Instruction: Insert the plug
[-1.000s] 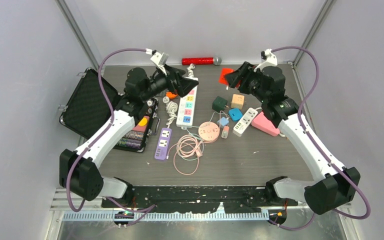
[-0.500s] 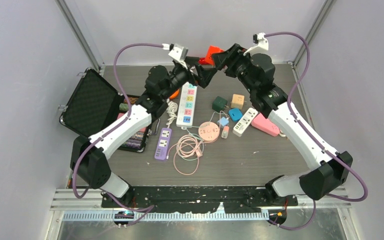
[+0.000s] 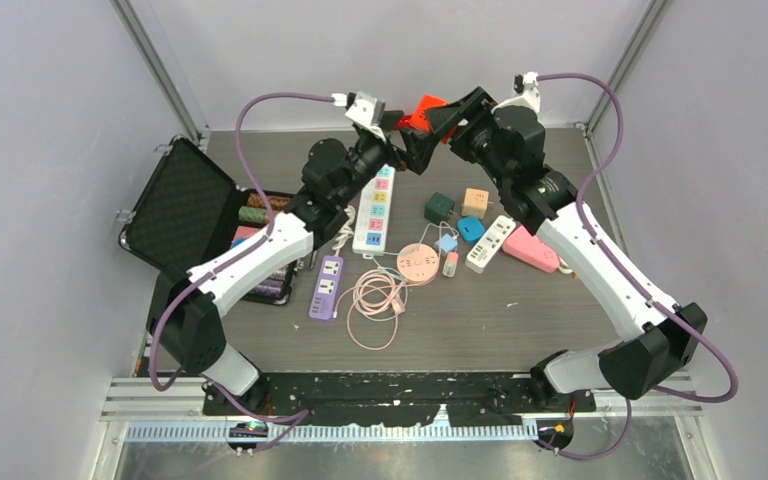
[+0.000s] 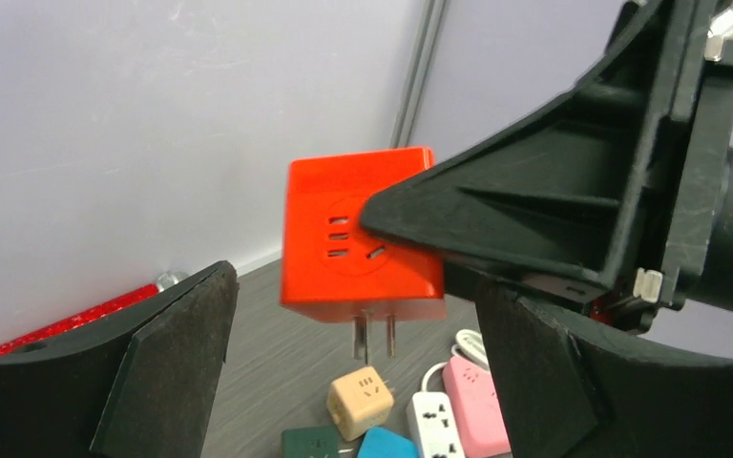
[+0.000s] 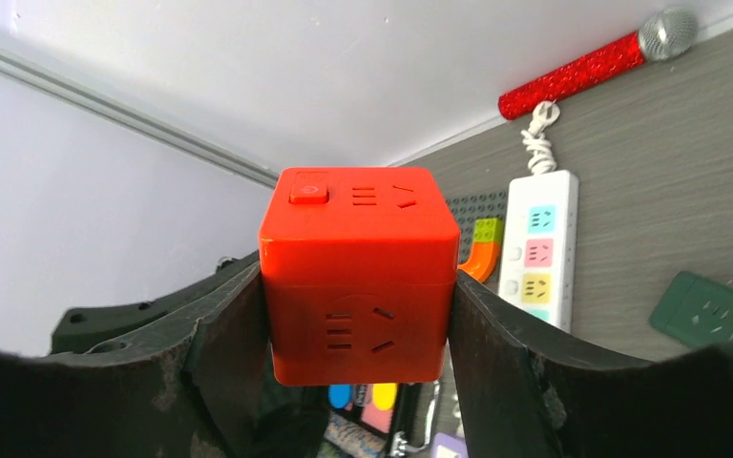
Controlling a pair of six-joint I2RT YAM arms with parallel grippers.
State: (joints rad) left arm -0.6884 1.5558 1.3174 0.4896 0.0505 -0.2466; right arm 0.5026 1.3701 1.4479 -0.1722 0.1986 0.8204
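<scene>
Both claws, lifted since a second ago, now meet at twelve o'clock, the right claw point(image 5: 358, 277) clamped on the red cube plug point(image 4: 358, 239), the left claw point(image 4: 353, 286) spread wide and empty facing it; it should close squarely on flat faces, clear of the prongs point(image 4: 373, 336)

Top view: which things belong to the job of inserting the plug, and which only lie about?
Job: red cube plug, held by the right gripper; open left gripper beside it; white power strip, perhaps the target.
Lying about: pink cable, purple strip, green cube, beige cube, red microphone.
</scene>
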